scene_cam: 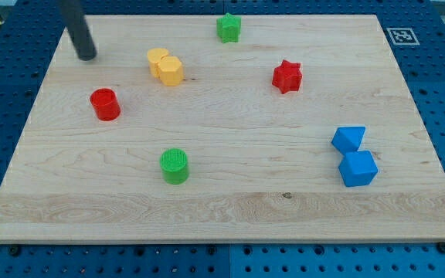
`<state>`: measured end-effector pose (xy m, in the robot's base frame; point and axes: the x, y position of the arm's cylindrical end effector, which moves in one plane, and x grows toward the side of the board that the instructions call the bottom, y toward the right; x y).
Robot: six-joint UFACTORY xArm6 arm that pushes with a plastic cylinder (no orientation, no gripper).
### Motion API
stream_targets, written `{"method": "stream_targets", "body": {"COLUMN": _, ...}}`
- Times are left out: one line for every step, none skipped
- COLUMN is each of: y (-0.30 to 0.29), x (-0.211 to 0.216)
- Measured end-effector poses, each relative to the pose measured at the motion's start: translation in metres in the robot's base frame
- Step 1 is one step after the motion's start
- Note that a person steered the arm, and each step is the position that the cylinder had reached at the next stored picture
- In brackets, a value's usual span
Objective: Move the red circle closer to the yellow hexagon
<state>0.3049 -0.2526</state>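
Note:
The red circle [105,104] sits on the wooden board at the view's left. The yellow hexagon [171,71] lies up and to the right of it, touching a second yellow block [157,59] on its upper left. My tip [87,55] rests on the board near the top left corner, above and slightly left of the red circle, with a clear gap between them. It is left of the yellow blocks.
A green star [228,27] sits at the top centre, a red star [287,76] right of centre, a green circle [174,166] at lower centre. Two blue blocks [349,139] [358,168] touch at the right. The board's edge [222,235] runs along the bottom.

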Motion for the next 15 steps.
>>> {"method": "stream_targets", "body": {"y": -0.021, "x": 0.002}}
{"method": "stream_targets", "body": {"y": -0.016, "x": 0.031}}
{"method": "stream_targets", "body": {"y": -0.016, "x": 0.038}}
{"method": "stream_targets", "body": {"y": -0.016, "x": 0.039}}
{"method": "stream_targets", "body": {"y": -0.016, "x": 0.063}}
{"method": "stream_targets", "body": {"y": -0.021, "x": 0.088}}
{"method": "stream_targets", "body": {"y": -0.002, "x": 0.124}}
{"method": "stream_targets", "body": {"y": 0.035, "x": 0.132}}
{"method": "stream_targets", "body": {"y": 0.056, "x": 0.132}}
{"method": "stream_targets", "body": {"y": 0.056, "x": 0.131}}
{"method": "stream_targets", "body": {"y": 0.056, "x": 0.114}}
{"method": "stream_targets", "body": {"y": 0.071, "x": 0.117}}
{"method": "stream_targets", "body": {"y": 0.092, "x": 0.117}}
{"method": "stream_targets", "body": {"y": 0.099, "x": 0.117}}
{"method": "stream_targets", "body": {"y": 0.106, "x": 0.118}}
